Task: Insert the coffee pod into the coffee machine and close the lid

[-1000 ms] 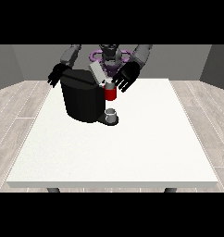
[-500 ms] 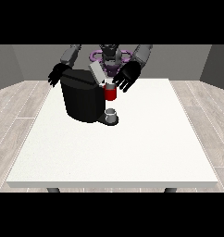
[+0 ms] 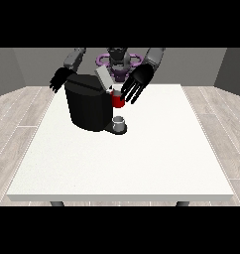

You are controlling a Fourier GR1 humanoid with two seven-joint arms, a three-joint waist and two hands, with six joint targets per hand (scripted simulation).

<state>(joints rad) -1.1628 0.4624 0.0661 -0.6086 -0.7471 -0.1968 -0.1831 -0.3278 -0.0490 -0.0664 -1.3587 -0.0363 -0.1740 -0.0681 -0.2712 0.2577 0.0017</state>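
I see the coffee machine (image 3: 90,106) as a black, blocky body standing upright on the far left part of the table, close to the robot. Its grey lid (image 3: 103,78) is raised, tilted up and back from the top. A red thing at the machine (image 3: 118,100) sits at its front right, under the lid. Below that, a small grey thing (image 3: 119,121) stands on the machine's dark base; from here I can't tell whether it is the pod or a cup.
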